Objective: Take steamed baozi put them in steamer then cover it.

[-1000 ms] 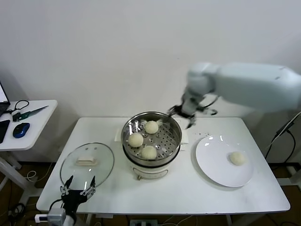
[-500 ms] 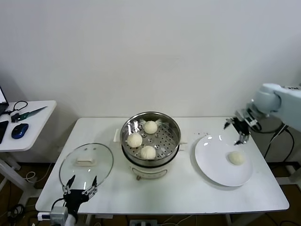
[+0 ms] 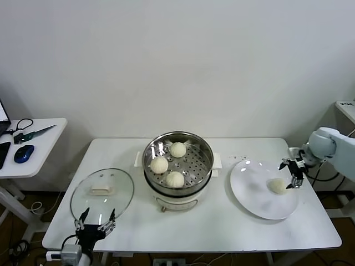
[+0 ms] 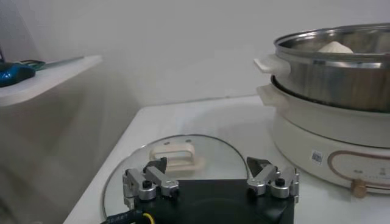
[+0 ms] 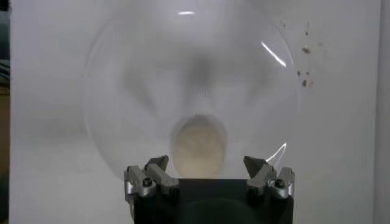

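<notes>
The steamer [image 3: 206, 166] stands mid-table with three steamed baozi [image 3: 175, 179] on its perforated tray. One more baozi [image 3: 277, 186] lies on the white plate [image 3: 252, 194] to the right. My right gripper [image 3: 292, 174] hangs open just above and beside that baozi. The right wrist view shows the baozi [image 5: 199, 143] on the plate [image 5: 122, 91], just ahead of the gap of the right gripper [image 5: 207, 163]. The cover [image 3: 102, 194] lies flat at the front left. My left gripper [image 3: 95, 217] waits open at its near edge, and the left wrist view shows this gripper [image 4: 207, 165] in front of the cover's handle [image 4: 175, 155].
A small side table [image 3: 47, 138] at the far left carries a blue mouse [image 3: 24, 152] and scissors [image 3: 33, 132]. The plate sits close to the table's right edge. In the left wrist view the steamer [image 4: 329, 91] rises close by.
My right arm has swung from behind the steamer to the right and come down over the plate's baozi, staying open. The left arm has stayed where it was.
</notes>
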`<state>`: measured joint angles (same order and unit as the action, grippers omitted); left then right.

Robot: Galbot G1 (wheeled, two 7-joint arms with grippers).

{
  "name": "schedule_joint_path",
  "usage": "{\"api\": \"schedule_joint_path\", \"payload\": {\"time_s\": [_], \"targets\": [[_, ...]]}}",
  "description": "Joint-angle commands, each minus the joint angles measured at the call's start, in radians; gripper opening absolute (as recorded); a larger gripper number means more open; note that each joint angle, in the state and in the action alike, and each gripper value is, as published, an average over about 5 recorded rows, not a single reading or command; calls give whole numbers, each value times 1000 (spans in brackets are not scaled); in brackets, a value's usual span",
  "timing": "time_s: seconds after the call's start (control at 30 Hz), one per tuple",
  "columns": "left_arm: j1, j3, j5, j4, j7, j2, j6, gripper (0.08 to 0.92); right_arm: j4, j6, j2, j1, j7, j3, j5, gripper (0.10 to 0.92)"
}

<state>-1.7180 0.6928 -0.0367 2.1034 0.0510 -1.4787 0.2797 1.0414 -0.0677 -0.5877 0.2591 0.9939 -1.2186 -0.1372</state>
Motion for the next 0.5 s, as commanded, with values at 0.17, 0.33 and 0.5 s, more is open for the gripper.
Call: {"api": "schedule_joint_path", "payload": {"time_s": [0.17,0.33,0.5], "targets": [[0,2,14,0,0,-2,-1,823,-144,-26,-83,-193,-5,166,49,823],[1,2,18,-4,-2,-5,1,823,-167,-21,-95,-196,-7,174,66,823],[1,2,18,-9,-4,-6,-1,823,-192,-15,-109,-194,-9,180,70,790]]}}
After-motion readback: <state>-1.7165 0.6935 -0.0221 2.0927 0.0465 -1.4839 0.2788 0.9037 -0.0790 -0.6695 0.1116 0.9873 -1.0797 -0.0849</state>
